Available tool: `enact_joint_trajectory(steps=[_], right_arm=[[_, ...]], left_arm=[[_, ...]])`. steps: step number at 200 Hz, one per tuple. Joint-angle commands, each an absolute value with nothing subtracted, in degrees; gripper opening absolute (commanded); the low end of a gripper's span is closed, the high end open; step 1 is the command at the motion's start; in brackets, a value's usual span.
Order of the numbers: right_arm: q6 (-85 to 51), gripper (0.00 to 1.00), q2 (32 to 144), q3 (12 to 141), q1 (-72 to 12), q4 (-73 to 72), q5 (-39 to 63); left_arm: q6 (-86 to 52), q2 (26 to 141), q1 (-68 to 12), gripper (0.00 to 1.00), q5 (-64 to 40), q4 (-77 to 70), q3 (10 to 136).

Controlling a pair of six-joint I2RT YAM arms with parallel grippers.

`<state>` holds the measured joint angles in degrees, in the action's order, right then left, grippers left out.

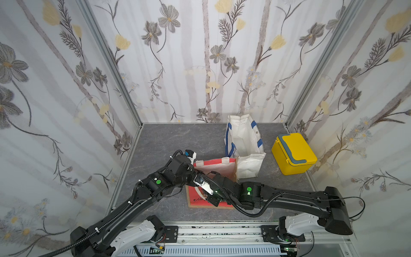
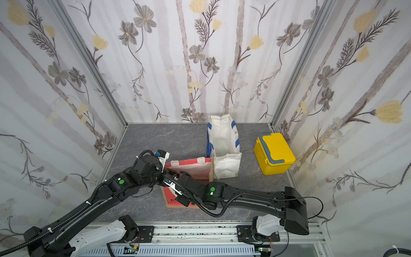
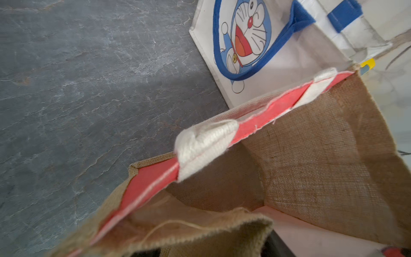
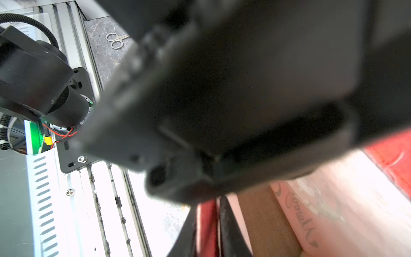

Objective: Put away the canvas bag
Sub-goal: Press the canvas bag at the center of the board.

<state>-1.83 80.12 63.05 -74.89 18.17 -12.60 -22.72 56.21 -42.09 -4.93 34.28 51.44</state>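
left gripper (image 3: 211, 250): we see only two dark slivers at the wrist view's edge; the burlap of the canvas bag (image 3: 311, 155) covers the rest, so we cannot tell its hold.
right gripper (image 4: 209, 207): fingers cut off by the picture's edge, tips running under the left arm (image 4: 222, 89), a blur filling most of that view.
bag lettering (image 4: 302, 222): too blurred for us to read.
yellow box (image 3: 368, 63): we catch just a sliver past the bag's rim.

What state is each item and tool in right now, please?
red-and-white jute canvas bag: standing, mouth open.
white bag with blue handles: upright, open, looks empty.
yellow plastic box: lid shut, handle flat.
right tool: shut on the jute bag's red edge.
left tool: at the jute bag's rim, opening hidden.
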Motion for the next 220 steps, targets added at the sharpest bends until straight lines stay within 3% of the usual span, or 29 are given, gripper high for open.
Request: enact_joint_trajectory(steps=[1, 65, 105, 119, 137, 172, 194, 220], right_arm=[[-0.7, 0.14, 79.1, 62.8, -74.0, 16.5, -13.5], [-1.1, 0.12, 76.6, 59.7, -71.3, 17.9, -14.7], [-1.1, 0.12, 76.6, 59.5, -70.8, 17.2, -13.5], [-1.1, 0.12, 77.0, 59.3, -70.6, 16.7, -13.2], [-1.1, 0.11, 77.6, 59.1, -70.4, 16.0, -12.8], [-0.6, 0.11, 78.1, 59.9, -70.3, 14.9, -11.1], [-0.2, 0.11, 78.4, 60.7, -70.4, 14.3, -10.6], [-0.3, 0.09, 78.3, 61.5, -70.0, 15.5, -12.2]], left_arm=[[-22.9, 57.3, -42.3, 0.48, 2.2, 36.1, 52.1], [-29.8, 59.9, -39.0, 0.38, 15.2, 44.7, 55.9], [-30.9, 55.9, -36.1, 0.34, 15.3, 46.0, 56.1], [-30.8, 57.0, -36.0, 0.39, 16.1, 47.3, 57.1], [-30.2, 57.3, -36.0, 0.61, 13.3, 45.5, 57.5], [-29.1, 59.1, -36.0, 0.63, 13.7, 42.6, 59.1], [-28.6, 63.4, -37.1, 0.58, 11.8, 41.1, 60.6], [-28.1, 64.8, -37.9, 0.42, 16.8, 42.7, 61.7]])
